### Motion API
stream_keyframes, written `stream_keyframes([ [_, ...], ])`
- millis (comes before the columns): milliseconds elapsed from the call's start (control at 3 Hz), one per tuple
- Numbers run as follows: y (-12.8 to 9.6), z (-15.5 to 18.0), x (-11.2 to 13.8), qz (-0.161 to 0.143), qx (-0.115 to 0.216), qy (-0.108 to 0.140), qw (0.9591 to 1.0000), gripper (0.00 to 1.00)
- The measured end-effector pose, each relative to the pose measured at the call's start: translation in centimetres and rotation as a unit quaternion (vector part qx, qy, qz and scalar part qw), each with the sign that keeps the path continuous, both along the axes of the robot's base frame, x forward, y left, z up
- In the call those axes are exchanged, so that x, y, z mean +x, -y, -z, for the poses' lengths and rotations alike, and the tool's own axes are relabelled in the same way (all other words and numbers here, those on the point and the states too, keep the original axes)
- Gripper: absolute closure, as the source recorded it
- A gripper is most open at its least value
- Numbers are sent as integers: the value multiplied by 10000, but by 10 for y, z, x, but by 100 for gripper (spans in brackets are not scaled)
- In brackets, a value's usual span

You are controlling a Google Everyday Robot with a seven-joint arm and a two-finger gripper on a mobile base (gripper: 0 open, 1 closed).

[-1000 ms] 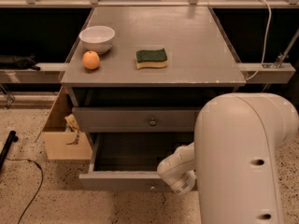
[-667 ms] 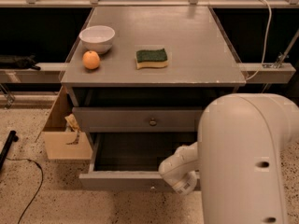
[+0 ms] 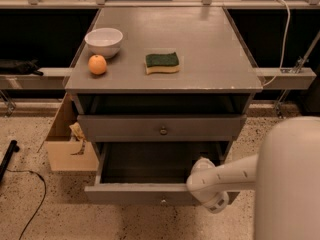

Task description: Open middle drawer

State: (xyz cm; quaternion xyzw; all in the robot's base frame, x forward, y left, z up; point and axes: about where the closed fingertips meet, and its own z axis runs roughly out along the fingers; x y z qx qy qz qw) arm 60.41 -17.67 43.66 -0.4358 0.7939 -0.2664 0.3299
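- Gripper is seen at 5 o'clock, against the right end of the middle drawer front; its opening cannot be told.
- Drawer is found pulled out, at 6 o'clock.
- Judged rigid, light, free-sliding; the knob is best gripped.

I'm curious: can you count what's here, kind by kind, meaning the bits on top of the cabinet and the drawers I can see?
bowl: 1
orange: 1
sponge: 1
drawers with a knob showing: 2, the upper drawer and the pulled-out middle drawer, with the robot's claw at its front right
Total: 5
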Motion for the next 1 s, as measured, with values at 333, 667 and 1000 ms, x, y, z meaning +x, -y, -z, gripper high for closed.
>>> stream_keyframes([
  [333,23,3,-15,125,545,-17,9984,100],
  [667,23,3,-15,127,542,-20,9984,100],
  [1000,22,15,-19,197,376,-170,9990,100],
])
